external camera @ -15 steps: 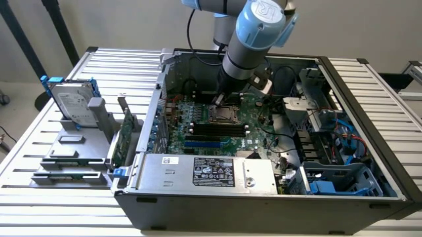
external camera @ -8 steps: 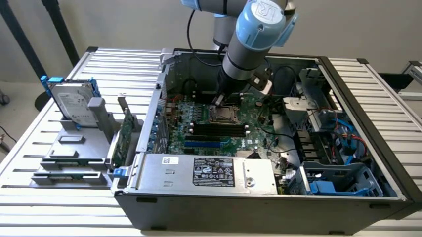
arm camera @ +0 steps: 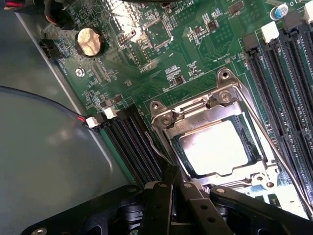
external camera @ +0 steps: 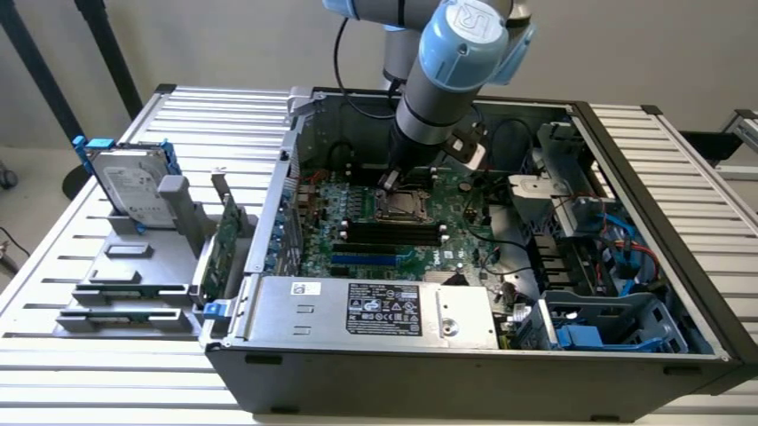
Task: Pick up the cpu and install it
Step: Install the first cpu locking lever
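My claw (arm camera: 170,183) is clenched tight with nothing between its tips, hanging just at the edge of the socket (arm camera: 215,142) on the green board (arm camera: 146,58). The cpu (arm camera: 215,147) already sits flat in that socket, inside the metal frame, its bright top facing up. Beside the socket I see long black memory slots (arm camera: 134,147), and farther off a round coin battery (arm camera: 90,41). From outside, the arm (external camera: 445,80) reaches down into the open computer case (external camera: 474,373). Well away from the socket, outside the case, a hard drive (external camera: 124,186) stands upright in a grey rack.
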Robot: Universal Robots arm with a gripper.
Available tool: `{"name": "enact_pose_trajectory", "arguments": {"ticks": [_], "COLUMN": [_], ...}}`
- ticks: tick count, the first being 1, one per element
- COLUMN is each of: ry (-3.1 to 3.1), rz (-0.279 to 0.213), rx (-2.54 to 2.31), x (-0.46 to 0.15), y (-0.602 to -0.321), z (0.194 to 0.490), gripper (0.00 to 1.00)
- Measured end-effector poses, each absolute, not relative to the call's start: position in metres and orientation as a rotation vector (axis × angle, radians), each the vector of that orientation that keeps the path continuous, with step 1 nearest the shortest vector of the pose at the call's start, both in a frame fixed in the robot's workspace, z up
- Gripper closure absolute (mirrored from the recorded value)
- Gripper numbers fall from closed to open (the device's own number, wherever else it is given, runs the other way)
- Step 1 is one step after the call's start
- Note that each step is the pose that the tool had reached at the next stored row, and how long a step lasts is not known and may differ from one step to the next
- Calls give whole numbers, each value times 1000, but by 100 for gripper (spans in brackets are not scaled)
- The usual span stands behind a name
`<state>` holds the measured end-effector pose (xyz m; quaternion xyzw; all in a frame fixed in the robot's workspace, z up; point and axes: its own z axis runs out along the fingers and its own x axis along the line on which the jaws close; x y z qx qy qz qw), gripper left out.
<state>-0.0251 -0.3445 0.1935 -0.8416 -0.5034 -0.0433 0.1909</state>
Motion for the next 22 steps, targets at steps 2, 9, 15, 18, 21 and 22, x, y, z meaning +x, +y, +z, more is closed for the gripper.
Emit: {"name": "enact_pose_trajectory", "arguments": {"ticks": [2, 9, 15, 18, 21, 22], "ry": [-1414, -1414, -1414, -1414, -1414, -1414], "rz": [-122, -122, -123, -122, -122, -122], "rx": [-2364, -2363, -2363, -2363, -2363, -2363], "x": [-26, -27, -27, -27, -26, -26], "y": [-344, -344, -342, -342, -342, -342], "z": [194, 194, 194, 194, 194, 194], "gripper": [89, 89, 89, 89, 89, 89]}}
